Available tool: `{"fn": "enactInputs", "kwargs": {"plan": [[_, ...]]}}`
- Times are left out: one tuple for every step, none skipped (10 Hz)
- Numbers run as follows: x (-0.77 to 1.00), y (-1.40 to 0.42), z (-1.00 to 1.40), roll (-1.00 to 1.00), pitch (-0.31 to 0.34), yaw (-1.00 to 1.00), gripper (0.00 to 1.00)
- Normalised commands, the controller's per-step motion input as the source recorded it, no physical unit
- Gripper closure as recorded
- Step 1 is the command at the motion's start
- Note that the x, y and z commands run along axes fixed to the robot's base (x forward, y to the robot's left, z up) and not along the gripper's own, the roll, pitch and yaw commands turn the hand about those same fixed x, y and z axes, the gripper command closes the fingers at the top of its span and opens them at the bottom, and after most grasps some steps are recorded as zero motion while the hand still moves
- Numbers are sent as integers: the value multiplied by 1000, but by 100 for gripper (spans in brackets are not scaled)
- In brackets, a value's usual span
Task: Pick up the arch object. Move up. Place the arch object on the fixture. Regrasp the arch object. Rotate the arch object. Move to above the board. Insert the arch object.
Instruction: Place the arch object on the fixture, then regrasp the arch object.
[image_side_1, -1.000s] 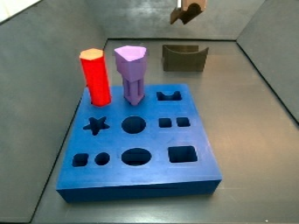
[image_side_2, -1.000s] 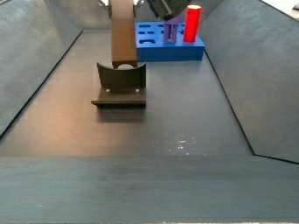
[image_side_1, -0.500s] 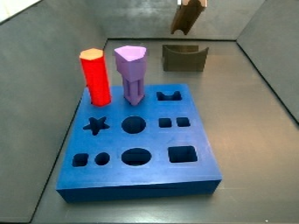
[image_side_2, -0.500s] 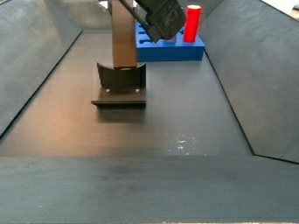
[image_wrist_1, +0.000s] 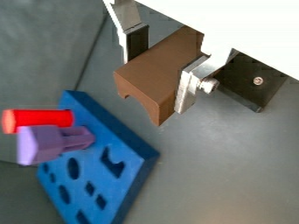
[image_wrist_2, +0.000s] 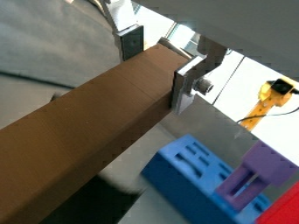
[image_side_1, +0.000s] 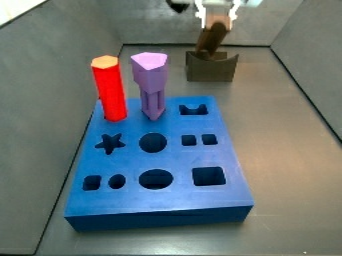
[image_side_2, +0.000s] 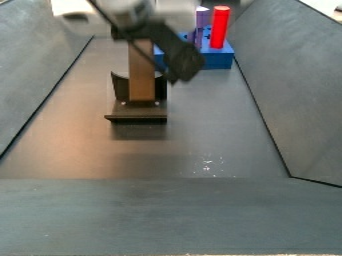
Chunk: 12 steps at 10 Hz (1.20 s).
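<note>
The arch object (image_side_1: 211, 42) is a long brown column leaning at a steep slant with its lower end in the dip of the dark fixture (image_side_1: 211, 68). Both side views show this, with the arch object (image_side_2: 139, 74) rising from the fixture (image_side_2: 136, 103). My gripper (image_side_1: 211, 20) is above the fixture and shut on the column's upper part. In both wrist views the silver fingers press the block's two sides, at the gripper (image_wrist_1: 160, 79) and the gripper (image_wrist_2: 158, 74). The blue board (image_side_1: 174, 205) lies nearer the camera, apart from the fixture.
A red hexagonal peg (image_side_1: 108, 88) and a purple pentagonal peg (image_side_1: 150, 85) stand upright in the board's far left holes. Grey walls close in the floor on both sides. The board (image_side_2: 217, 58) sits beyond the fixture in a side view.
My gripper has come down with the arch object from high above the fixture. The column's lower end now rests in the fixture's dip.
</note>
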Motion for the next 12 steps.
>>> {"fn": "enactInputs", "kwargs": {"plan": [[87,67,-887,-67,-85,6,100],[72,41,-626,-62,-67,22,100],[64,27,-435,-60,-53,26,100],[60,19,-260,-57,-44,28,100],[0,0,0,0,0,0,0],[0,0,1000,24,59,-31,0],[0,2,1000,25,59,-29,0],[-13,7,1000,32,47,-23,0],[-17,8,1000,33,40,-25,0],[-26,11,1000,30,28,-24,0],[-30,11,882,25,21,-24,0],[-28,13,619,17,13,-21,0]]}}
